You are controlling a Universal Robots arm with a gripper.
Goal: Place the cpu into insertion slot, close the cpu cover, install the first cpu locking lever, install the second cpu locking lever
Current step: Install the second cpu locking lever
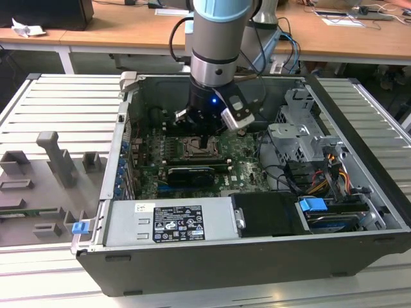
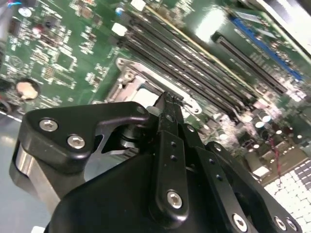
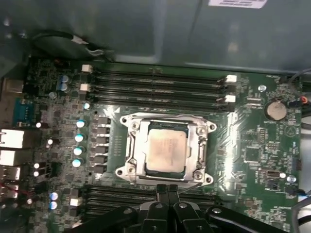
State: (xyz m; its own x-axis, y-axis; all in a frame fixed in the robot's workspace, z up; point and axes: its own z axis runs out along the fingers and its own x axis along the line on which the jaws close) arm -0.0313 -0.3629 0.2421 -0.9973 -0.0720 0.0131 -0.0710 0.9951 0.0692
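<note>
The cpu point(image 3: 166, 152) sits in the insertion slot point(image 3: 201, 145) under the closed cpu cover point(image 3: 137, 145); the tool point(image 3: 167, 190), fingers together and empty, hovers beside it.

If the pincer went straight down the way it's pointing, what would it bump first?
Probably the cpu cover, closed over the cpu. The pincer hangs at its near edge, though the height above is unclear.

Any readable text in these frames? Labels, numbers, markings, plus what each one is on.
No text here is legible enough to quote.
Power supply label, exterior view: dense print and symbols, too small to read.
White sticker, first wrist view: cut off and blurred.
cpu face, first wrist view: no legible marking.
Green circuit board, first wrist view: printed markings blurred.
</note>
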